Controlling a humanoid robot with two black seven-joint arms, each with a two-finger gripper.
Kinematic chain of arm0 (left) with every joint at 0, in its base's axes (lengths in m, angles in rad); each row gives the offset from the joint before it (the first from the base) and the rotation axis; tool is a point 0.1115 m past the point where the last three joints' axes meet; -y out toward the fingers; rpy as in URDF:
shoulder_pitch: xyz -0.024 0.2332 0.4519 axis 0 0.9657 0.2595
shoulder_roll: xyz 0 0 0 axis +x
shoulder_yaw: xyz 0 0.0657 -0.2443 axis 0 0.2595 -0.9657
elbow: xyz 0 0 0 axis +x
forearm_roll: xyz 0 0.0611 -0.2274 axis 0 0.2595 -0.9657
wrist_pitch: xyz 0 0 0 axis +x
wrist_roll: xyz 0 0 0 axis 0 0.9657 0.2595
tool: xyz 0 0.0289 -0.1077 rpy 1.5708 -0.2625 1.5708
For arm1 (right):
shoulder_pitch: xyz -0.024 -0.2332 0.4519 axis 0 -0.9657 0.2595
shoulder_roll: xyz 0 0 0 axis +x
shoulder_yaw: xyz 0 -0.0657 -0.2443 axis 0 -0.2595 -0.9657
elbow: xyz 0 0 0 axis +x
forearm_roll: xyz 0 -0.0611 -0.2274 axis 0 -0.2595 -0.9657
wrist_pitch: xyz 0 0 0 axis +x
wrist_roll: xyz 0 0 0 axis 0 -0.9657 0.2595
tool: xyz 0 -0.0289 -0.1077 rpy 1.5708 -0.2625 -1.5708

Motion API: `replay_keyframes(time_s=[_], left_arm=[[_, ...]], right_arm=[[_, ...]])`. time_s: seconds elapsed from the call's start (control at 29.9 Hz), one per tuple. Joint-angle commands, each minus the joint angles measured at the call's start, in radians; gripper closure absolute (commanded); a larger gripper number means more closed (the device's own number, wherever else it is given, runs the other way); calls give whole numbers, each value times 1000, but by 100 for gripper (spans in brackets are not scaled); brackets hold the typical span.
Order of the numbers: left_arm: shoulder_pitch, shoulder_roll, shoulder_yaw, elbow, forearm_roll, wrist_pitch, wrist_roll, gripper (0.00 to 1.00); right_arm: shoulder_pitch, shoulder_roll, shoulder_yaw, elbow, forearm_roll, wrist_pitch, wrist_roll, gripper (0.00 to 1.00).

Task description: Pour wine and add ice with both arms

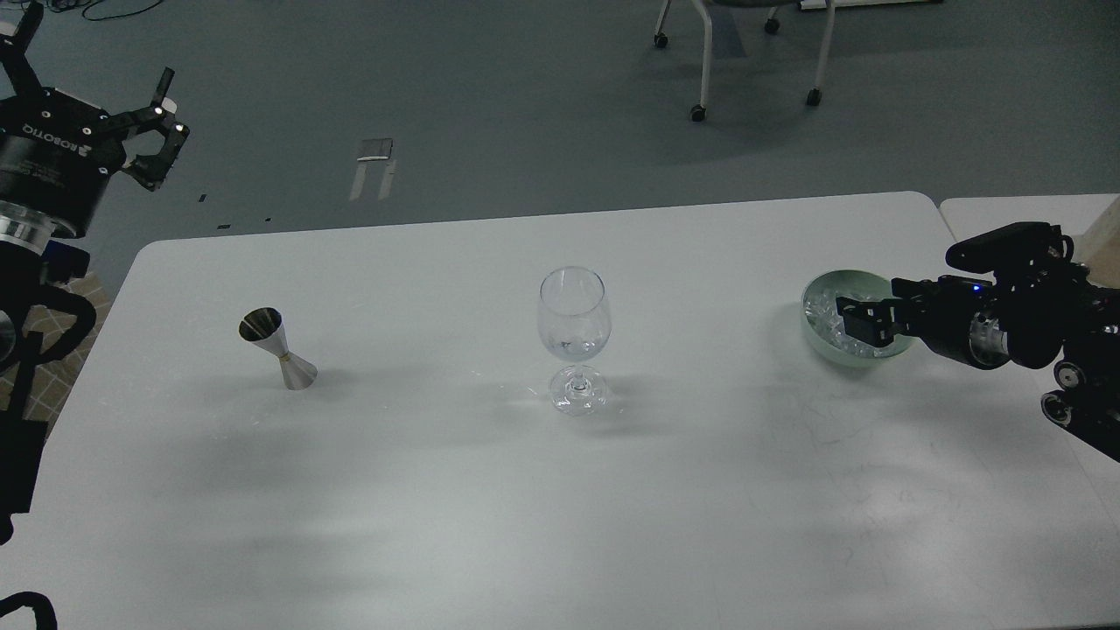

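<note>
A clear wine glass (pixel 573 337) stands upright at the table's middle. A steel jigger (pixel 278 348) stands tilted-looking at the left. A pale green bowl (pixel 866 360) at the right holds a heap of clear ice (pixel 822 313). My right gripper (pixel 862 319) reaches in from the right and hangs over the bowl, its fingertips just above or in the ice; I cannot tell whether its dark fingers are apart. My left gripper (pixel 92 74) is raised off the table's far left corner, fingers spread open and empty.
The white table (pixel 525 507) has rounded far corners. A second table top (pixel 1015 210) adjoins at the right. Chair legs on castors (pixel 700 109) stand on the grey floor beyond.
</note>
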Motion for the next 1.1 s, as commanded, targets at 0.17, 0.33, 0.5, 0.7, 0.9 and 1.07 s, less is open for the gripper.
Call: replay_keyframes(time_s=[0.17,0.33,0.5,0.7,0.9,1.07], left_arm=[[18,-5,-2,0,0,-6,-7,2],[18,-5,-15,-8,-8,1,-7,2],[19,-10,-15,-8,-6,-8,-7,2],[24,-21,-17,-8,-6,-9,-7,2],[24,-21,-17,-8,-5,-9,-7,2],[24,-21,-17,-8,-3,-9,-7,2]], right_arm=[[-8,13,-3,-11,-4,0,-48,42],[-37,5,-3,-8,-37,0,-50,42],[-52,10,-1,-7,-42,0,-50,42],[-51,7,5,-5,-42,0,-50,42],[-37,10,8,-4,-42,0,-55,42],[-19,13,9,-4,-40,0,-55,42]])
